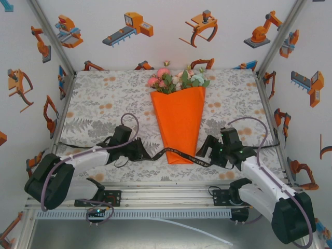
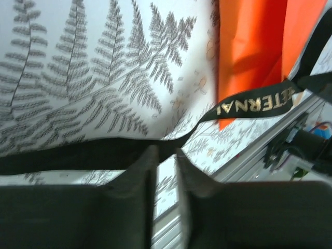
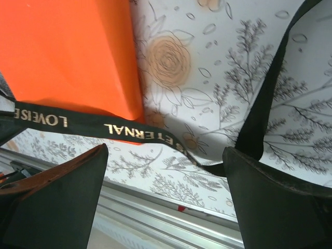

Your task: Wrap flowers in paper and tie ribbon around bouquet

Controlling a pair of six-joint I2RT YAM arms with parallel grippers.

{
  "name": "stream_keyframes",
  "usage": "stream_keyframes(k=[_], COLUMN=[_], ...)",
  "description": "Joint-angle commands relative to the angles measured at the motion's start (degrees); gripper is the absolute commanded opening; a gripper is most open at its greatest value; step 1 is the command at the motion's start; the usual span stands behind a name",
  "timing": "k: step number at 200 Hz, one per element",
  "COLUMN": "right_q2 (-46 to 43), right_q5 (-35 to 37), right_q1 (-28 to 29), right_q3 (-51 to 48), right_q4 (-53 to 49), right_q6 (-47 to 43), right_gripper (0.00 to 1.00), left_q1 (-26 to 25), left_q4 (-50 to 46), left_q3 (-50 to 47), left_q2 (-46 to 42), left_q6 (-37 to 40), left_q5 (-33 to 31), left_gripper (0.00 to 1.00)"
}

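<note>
paper [image 1: 179, 122]: thin sheet, smooth surf., matt-satin. ribbon [image 3: 129, 130]: black woven fabric, matt (lettering gold, slight sheen). tablecloth [image 1: 104, 104]: printed cloth, matt. frame rail [image 3: 166, 215]: grooved bare metal, dull. right gripper [image 3: 166, 150] fingers [image 3: 52, 202]: dark plastic, matt, smooth.

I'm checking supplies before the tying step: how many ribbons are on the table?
1. The black ribbon lies across the narrow bottom end of the orange paper cone, stretching from the left gripper to the right gripper. Another could be hidden under the paper.
</note>
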Motion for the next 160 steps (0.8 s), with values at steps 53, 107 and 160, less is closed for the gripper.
stream_keyframes(k=[53, 107, 160], right_q2=[1.94, -3.17, -1.09], right_q5=[-1.45, 18.06, 23.84], right_q1=[0.42, 0.41, 0.38], right_q3=[-1.49, 0.35, 2.08], right_q4=[-5.09, -15.84, -5.89], right_q6=[-0.97, 5.74, 6.67], right_gripper=[0.62, 0.54, 0.63], left_q1=[-3.5, -5.46, -5.4], left_q4=[-5.87, -17.64, -15.42], left_q3=[3.92, 4.45, 5.38], left_q2=[1.79, 2.8, 0.41], left_q6=[10.97, 11.07, 8.03], left_q5=[5.98, -7.66, -15.88], left_gripper=[0.68, 0.34, 0.63])
